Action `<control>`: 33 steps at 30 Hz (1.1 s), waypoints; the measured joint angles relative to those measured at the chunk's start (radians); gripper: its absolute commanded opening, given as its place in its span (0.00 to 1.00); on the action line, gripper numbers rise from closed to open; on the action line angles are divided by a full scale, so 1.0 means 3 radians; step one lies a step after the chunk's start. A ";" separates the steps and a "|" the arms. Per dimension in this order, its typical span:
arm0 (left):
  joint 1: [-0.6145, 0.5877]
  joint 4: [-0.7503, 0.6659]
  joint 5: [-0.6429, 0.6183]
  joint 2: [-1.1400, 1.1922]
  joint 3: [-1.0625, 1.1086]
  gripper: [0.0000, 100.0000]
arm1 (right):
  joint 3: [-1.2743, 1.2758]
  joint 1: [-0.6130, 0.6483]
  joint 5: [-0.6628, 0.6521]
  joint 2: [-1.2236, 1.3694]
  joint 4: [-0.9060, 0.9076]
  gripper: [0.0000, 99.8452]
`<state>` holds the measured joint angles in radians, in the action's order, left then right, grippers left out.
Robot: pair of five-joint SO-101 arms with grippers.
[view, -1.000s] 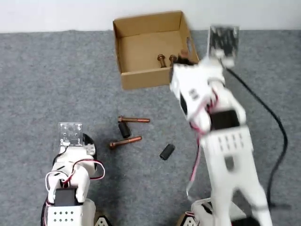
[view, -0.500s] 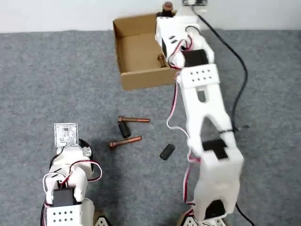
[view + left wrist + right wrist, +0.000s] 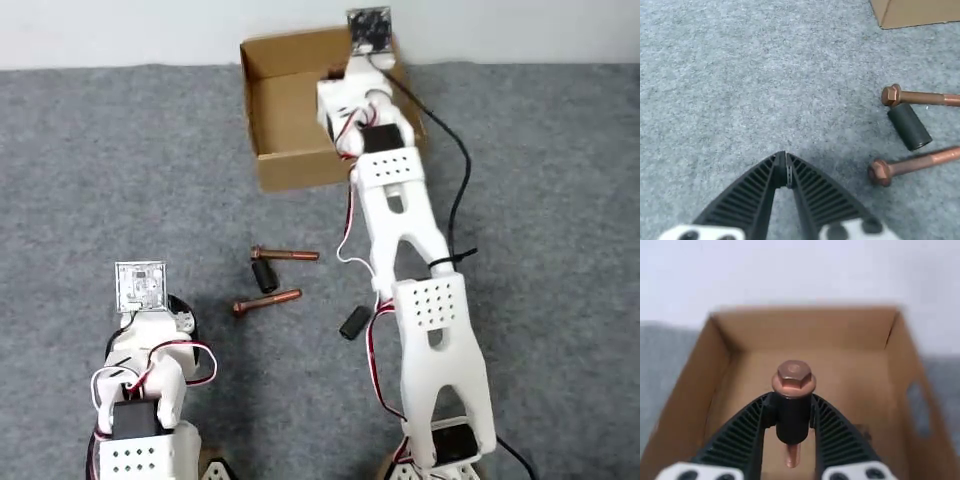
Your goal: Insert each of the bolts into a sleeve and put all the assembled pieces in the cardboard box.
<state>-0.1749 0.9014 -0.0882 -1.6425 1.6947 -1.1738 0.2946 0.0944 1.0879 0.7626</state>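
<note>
Carefully: nearest you, the left gripper (image 3: 786,167) sits low over the grey carpet (image 3: 120,160) with its jaws pressed together on nothing. If you swing it sideways from there, it could knock the near bolt (image 3: 268,300), and round parts like these would likely roll away. Just past that, the far bolt (image 3: 287,255) lies with one sleeve (image 3: 264,275) touching it near the head, and a second sleeve (image 3: 354,322) lies apart from them, beside the right arm.

Farthest out, the right gripper (image 3: 790,405) is clamped on the assembled piece (image 3: 794,380) above the cardboard box (image 3: 262,110). The jaws hold only the sleeve, so I'd judge the bolt could slide out if you tilt the wrist. Let go too high and the piece may bounce or separate.

The piece itself is a copper-coloured bolt with a hex head, standing upright in a short black sleeve, its shank tip poking out below.
</note>
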 measured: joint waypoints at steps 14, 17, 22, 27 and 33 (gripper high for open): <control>0.0000 0.0000 0.0005 0.0000 0.0000 0.00 | -0.0107 0.0184 -0.0194 0.0143 0.1176 0.19; 0.0000 0.0000 0.0005 0.0000 0.0000 0.00 | -0.0107 0.0184 -0.0194 0.0143 0.1192 0.19; 0.0000 0.0000 0.0005 0.0000 0.0000 0.00 | -0.0307 0.0179 -0.0194 0.0148 0.1279 0.19; 0.0000 0.0000 0.0005 0.0000 0.0000 0.00 | -0.0818 0.0179 -0.0194 0.0148 0.1632 0.19; 0.0000 0.0000 0.0005 0.0000 0.0000 0.00 | -0.1473 0.0281 -0.0194 0.0133 0.2562 0.19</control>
<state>-0.1749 0.9014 -0.0867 -1.6425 1.6947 -1.6157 0.3790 0.0361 1.1278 1.5313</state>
